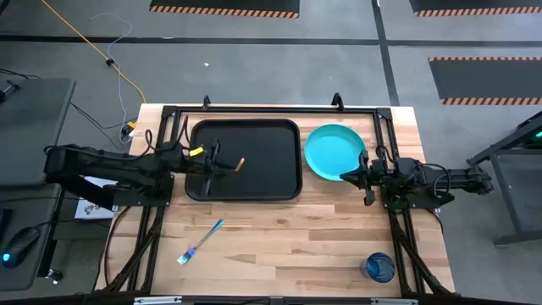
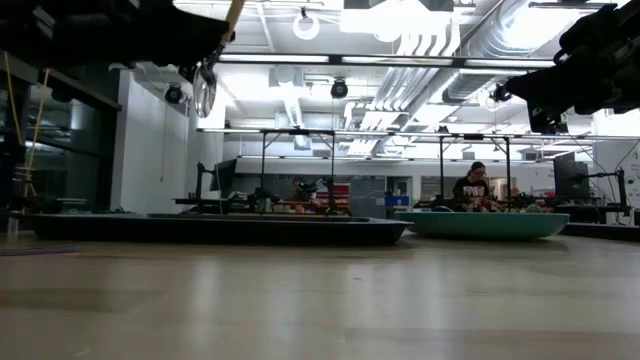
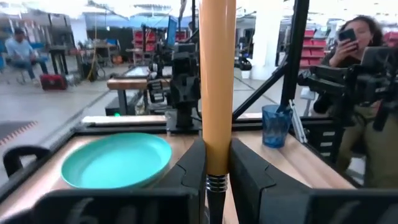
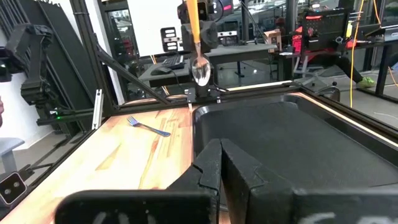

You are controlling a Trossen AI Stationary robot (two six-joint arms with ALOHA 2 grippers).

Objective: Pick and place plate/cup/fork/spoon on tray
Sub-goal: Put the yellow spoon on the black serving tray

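The left pincer (image 1: 218,164) clamps the orange-handled silver spoon (image 1: 235,163), bowl hanging down, with the large black rectangular tray (image 1: 262,135) directly beneath.

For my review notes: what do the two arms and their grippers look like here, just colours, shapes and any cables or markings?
Both arms are dark, nearly black, built of jointed segments. The left gripper carries a small yellow tag near its wrist; the right gripper has dark cables looped along the arm behind it. In the wrist views the jaws are chunky, matte black and angular, tapering toward their tips. No lettering is readable.
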